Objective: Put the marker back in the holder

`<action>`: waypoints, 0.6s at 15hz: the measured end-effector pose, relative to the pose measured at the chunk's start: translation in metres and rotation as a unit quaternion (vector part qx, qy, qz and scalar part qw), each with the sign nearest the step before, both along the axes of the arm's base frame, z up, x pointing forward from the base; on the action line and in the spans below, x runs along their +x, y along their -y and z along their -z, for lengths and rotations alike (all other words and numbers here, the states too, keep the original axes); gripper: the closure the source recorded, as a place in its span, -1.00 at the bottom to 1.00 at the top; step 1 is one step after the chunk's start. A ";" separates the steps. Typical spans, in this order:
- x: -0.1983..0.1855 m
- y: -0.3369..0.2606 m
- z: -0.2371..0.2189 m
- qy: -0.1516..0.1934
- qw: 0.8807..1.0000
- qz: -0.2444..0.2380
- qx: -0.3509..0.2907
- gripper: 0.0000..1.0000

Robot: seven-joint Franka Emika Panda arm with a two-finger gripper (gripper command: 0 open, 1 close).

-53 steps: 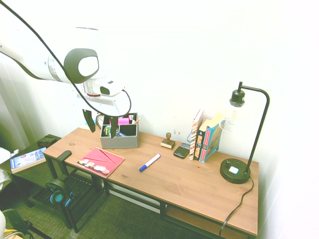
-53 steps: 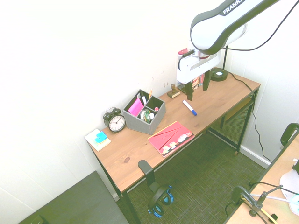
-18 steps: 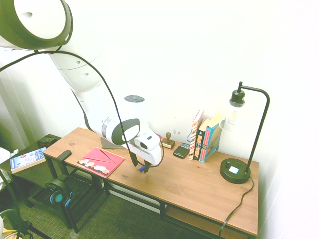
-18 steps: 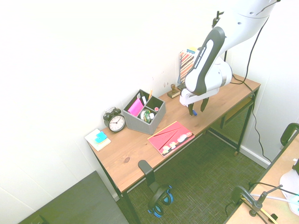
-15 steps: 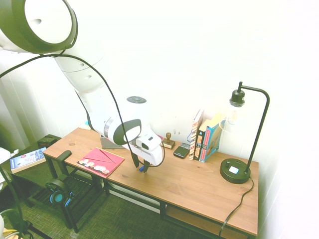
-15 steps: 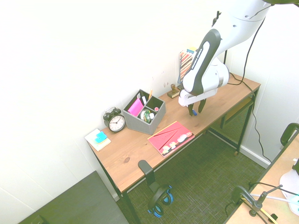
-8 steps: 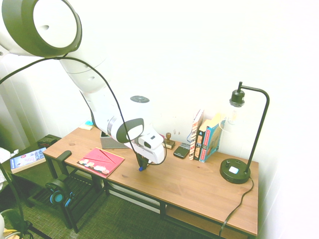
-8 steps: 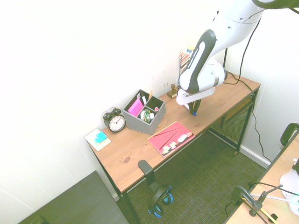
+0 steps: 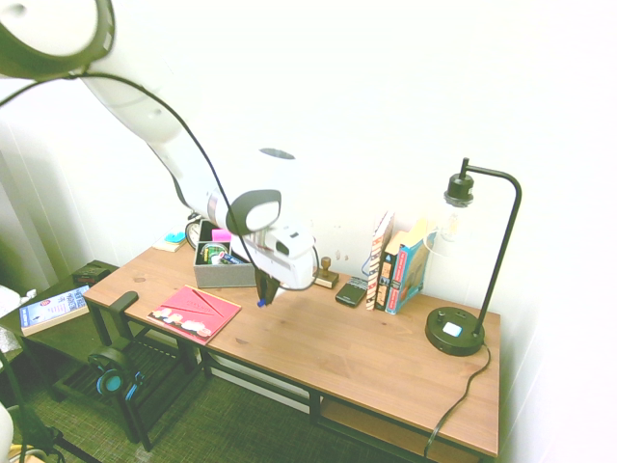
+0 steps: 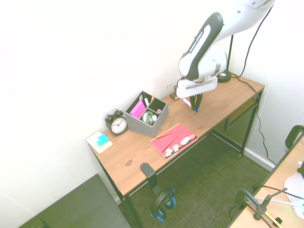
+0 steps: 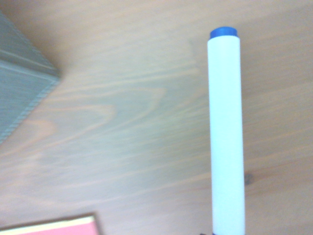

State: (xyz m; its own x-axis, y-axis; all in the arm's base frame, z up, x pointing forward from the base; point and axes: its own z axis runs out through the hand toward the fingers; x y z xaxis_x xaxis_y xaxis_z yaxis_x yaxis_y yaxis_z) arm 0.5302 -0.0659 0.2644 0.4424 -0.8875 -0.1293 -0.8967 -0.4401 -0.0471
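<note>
The end effector is closed on the marker, and it holds it above the table. The blue cap comes out just below the fingertips, and the white barrel is on the other side. The holder stands near the end effector, with a pink item inside. Also near is the red notebook, lying flat. Behind the end effector there is, it seems, the wooden stamp, partly hidden in one view.

Exteriors face desk from different angles; wrist looks down (close).
</note>
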 end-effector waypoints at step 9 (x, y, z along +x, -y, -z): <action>0.037 -0.056 -0.100 -0.130 0.958 0.134 0.220 1.00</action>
State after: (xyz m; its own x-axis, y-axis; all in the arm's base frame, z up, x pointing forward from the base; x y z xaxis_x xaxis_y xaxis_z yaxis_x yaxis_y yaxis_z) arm 0.5670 -0.0097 0.3646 0.1088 -0.7991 -0.5912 -0.9813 -0.1813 0.0645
